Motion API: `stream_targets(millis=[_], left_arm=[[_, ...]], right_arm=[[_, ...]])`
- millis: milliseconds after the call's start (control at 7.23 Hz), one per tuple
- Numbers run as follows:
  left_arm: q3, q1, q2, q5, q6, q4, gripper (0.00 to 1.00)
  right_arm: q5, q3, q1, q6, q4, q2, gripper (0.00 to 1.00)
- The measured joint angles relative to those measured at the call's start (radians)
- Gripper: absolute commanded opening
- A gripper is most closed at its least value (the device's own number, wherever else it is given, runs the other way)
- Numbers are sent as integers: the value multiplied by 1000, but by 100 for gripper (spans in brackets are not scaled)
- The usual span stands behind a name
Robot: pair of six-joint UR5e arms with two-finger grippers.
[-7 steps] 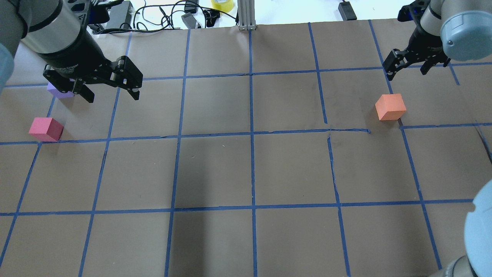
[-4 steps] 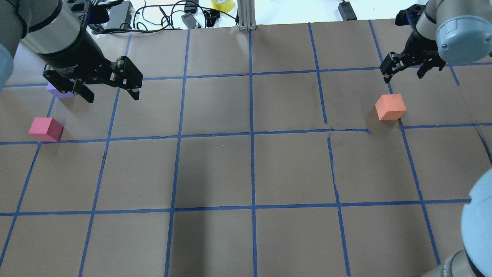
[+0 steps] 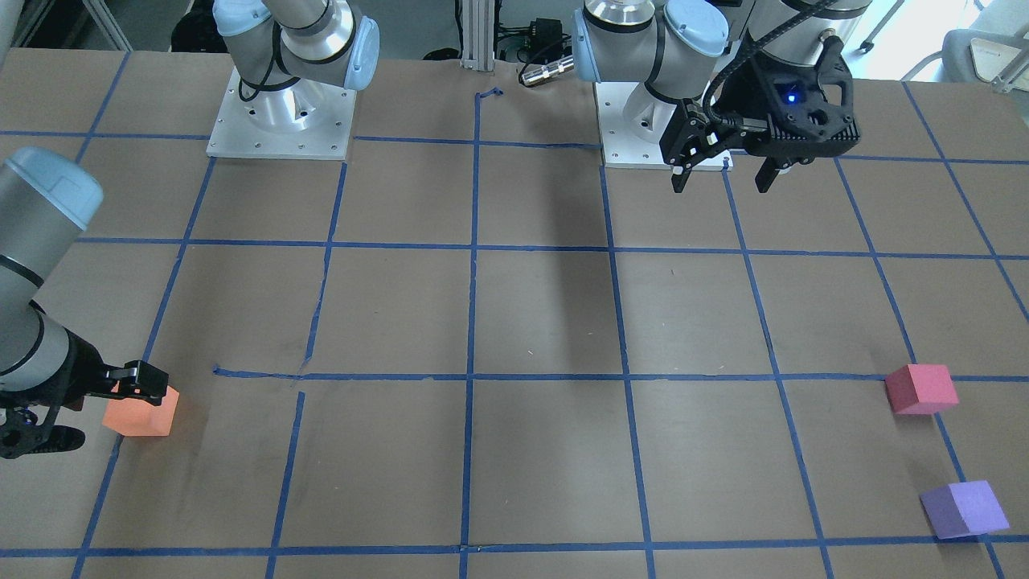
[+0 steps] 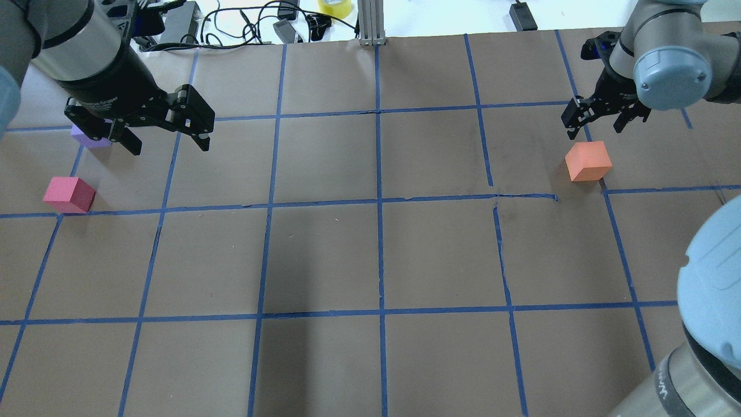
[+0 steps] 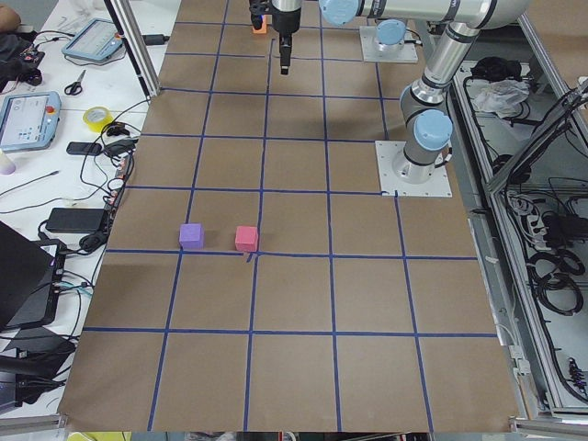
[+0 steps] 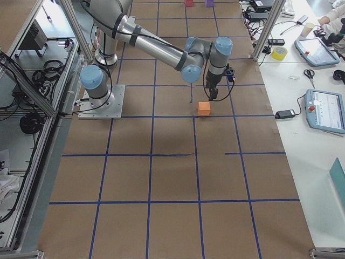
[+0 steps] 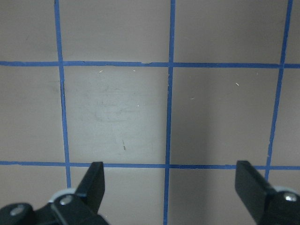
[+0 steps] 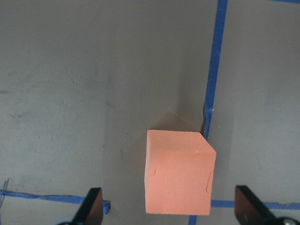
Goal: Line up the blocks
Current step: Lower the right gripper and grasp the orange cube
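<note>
My left arm (image 4: 87, 52) reaches forward on its own side with the wrist turned down. My left fingers (image 4: 198, 130) hang high up, spread wide apart and pointing downward. My right arm (image 4: 666, 75) stretches far out on the other side, its elbow (image 4: 715, 260) raised and bent back toward my base, the wrist aimed straight down. My right fingers (image 4: 572, 120) sit much lower, parted just as wide.
</note>
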Motion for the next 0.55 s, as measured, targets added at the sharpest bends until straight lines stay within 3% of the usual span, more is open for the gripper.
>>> stream_targets(millis=[553], left_arm=[[1, 1, 0, 0, 1, 1, 100]], right_arm=[[1, 6, -9, 12, -44, 71, 100]])
